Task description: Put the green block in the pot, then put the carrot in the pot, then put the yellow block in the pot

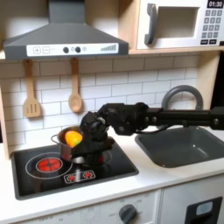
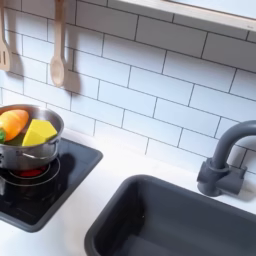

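Hob (image 1: 52, 168), black with red rings, sits nearest my first exterior camera at the worktop's (image 1: 131, 179) front edge; I read the scene leftward to rightward from there.

Item one: pot (image 2: 25, 150), shiny steel, standing on the hob's back burner at the second exterior view's left. Inside it, carrot (image 2: 12, 122), orange, lying against the yellow block (image 2: 40, 131), both poking above the rim. A sliver of green at the rim's far left may be the carrot's top or the green block; I cannot tell which.

Item two: gripper (image 1: 90, 140), black, reaching in from the first exterior view's right and sitting low just beside the pot. Fingers lost against the dark arm; I cannot tell whether they are apart or together.

Item three: sink (image 2: 180, 220), dark grey, with curved faucet (image 2: 228, 160).

Progress, my judgement: carrot and yellow block are in; green block unconfirmed. Little appears left beyond withdrawing.
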